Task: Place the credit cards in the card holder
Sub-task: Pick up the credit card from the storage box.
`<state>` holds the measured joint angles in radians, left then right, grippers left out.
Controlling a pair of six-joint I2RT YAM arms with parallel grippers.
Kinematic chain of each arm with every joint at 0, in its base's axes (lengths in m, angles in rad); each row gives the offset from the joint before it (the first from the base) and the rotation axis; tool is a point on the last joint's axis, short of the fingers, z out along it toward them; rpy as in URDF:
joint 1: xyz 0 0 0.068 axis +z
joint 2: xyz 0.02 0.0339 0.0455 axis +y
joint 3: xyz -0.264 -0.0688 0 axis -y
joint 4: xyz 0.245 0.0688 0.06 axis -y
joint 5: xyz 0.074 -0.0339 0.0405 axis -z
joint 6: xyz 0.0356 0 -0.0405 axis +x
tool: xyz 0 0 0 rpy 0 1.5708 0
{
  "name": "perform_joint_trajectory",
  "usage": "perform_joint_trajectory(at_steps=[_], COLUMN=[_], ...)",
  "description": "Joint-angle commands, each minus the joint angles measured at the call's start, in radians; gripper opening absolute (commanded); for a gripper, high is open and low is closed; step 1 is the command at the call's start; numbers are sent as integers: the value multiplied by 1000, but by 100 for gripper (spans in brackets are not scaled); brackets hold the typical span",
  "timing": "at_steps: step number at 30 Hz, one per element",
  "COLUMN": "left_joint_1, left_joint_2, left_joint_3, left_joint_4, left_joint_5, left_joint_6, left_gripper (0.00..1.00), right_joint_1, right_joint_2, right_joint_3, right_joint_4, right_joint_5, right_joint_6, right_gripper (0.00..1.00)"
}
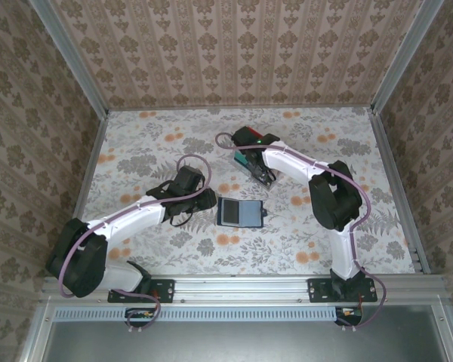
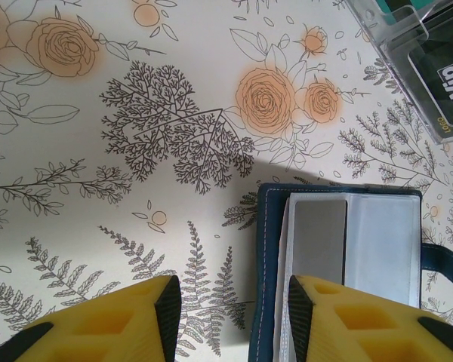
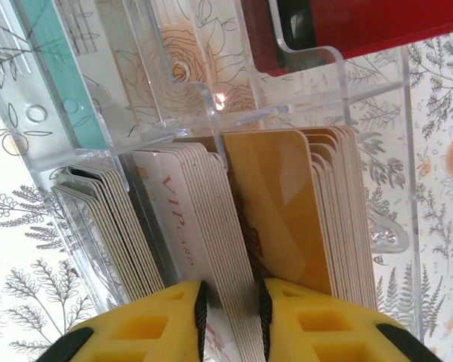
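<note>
Counting from above first: one card holder (image 1: 239, 213), navy, lying open and flat on the floral surface (image 1: 151, 143), between the two arms. One clear slotted rack (image 1: 251, 167) close beyond it, under the right arm's wrist. Down to the left wrist view: left pincer (image 2: 232, 302) part open, gripping nothing, one yellow finger over bare surface, the other over the holder's near edge; touching or not, cannot tell. Inside the holder, one grey card (image 2: 321, 241) tucked into the pale sleeve, no writing readable on it. Up in the corner, one black card (image 2: 447, 83) in the rack, "Vip" in white across it, with gold lettering at its edge too small to read. Switching to the right wrist: right pincer (image 3: 232, 305) pinched to a slim slot, pads on either side of a thin bundle from the white stack (image 3: 183, 219). Three stacks of credit cards side by side in the rack's near row: grey stack (image 3: 98, 226), white stack, tan-orange stack (image 3: 287, 204), each packed too tight to count card by card. Red "VIP" on the white front card, followed by smaller red letters looking like "card". On the tier behind, one teal card (image 3: 57, 75) and one red card (image 3: 377, 23), no readable text on either.
</note>
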<state>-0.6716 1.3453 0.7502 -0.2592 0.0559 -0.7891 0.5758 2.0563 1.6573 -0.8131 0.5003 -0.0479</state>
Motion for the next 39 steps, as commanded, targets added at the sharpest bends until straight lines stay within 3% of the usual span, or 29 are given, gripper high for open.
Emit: perform_joint_trajectory(at_steps=[1, 10, 22, 28, 39], left_joint_1=[10, 24, 51, 55, 55], left_joint_2=[-3, -3, -29, -27, -18], left_joint_3=[-15, -9, -28, -27, -35], left_joint_4=[-24, -35, -37, -35, -22], left_joint_5=[4, -4, -7, 7, 13], left_joint_6=[11, 9, 7, 11, 2], left_gripper=[44, 44, 44, 44, 45], right_joint_1=[-2, 36, 109, 116, 132], right_joint_2=[20, 13, 9, 33, 35], right_joint_3=[13, 53, 78, 115, 125], right_joint_4=[-92, -148, -152, -182, -188], right_joint_5=[-168, -256, -303, -156, -37], right_joint_6=[94, 339, 485, 430, 306], right_gripper=[23, 24, 20, 27, 34])
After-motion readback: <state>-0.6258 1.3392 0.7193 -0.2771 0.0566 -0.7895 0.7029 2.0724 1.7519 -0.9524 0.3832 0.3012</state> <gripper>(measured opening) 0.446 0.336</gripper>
